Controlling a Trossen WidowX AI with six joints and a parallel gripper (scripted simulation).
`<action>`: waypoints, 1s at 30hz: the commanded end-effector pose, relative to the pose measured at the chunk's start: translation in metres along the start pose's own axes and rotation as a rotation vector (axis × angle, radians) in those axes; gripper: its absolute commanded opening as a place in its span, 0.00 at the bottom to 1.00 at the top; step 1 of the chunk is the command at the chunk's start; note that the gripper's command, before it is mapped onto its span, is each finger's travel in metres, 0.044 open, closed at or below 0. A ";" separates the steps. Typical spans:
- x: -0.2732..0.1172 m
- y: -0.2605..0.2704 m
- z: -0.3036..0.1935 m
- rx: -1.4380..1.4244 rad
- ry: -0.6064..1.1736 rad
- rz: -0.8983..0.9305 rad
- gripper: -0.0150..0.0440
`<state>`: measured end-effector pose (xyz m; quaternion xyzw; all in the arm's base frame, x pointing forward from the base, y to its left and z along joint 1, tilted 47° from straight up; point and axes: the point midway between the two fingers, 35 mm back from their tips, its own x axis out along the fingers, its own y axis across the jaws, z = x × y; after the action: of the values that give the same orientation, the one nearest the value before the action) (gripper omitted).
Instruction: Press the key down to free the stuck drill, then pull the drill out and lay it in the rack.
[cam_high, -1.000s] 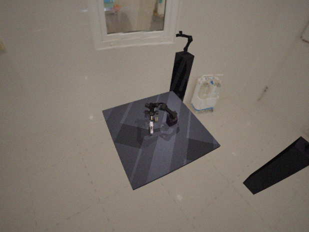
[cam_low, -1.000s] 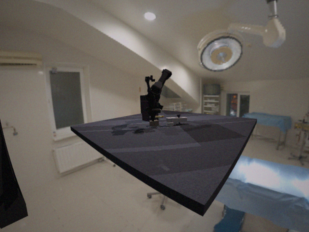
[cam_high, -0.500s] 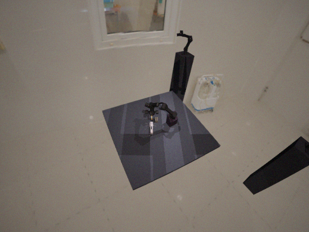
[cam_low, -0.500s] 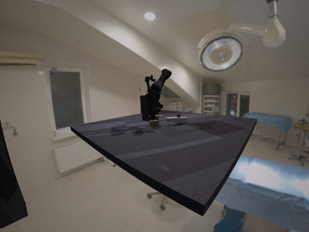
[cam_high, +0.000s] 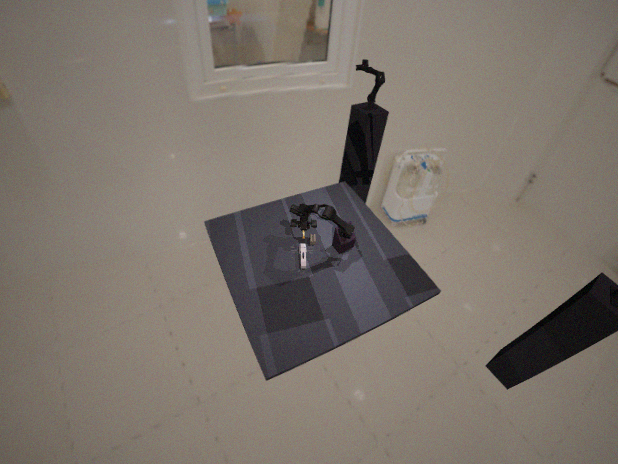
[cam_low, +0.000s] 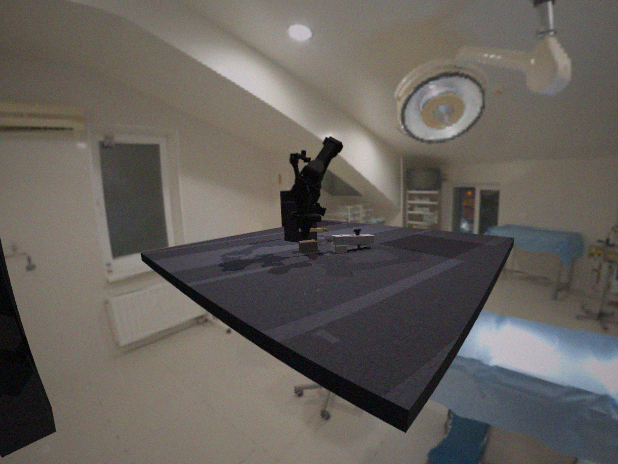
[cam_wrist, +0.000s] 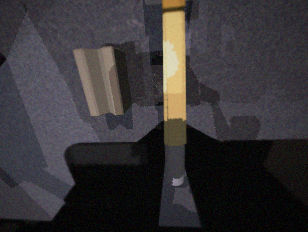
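Note:
My gripper is shut on the golden drill and holds it level above the table. The drill points toward the white handpiece, with a small gap between them in the top and exterior views. The drill's far end runs out of the wrist view at the top. The dark key stands on top of the handpiece. The beige grooved rack sits beside the drill, left of it in the wrist view and lower down.
The dark table carries everything. A small pale block stands by the near side of the handpiece in the exterior view. The arm's base is on the rack's side. Shadows of the arm fall around the rack.

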<state>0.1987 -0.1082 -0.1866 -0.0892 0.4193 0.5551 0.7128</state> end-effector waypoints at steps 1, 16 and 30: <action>0.001 0.008 -0.001 -0.001 0.002 0.003 0.25; 0.006 0.030 -0.006 0.000 0.002 0.004 0.25; 0.009 0.051 -0.010 0.001 0.003 0.005 0.25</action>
<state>0.1554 -0.0909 -0.1834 -0.0872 0.4205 0.5559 0.7117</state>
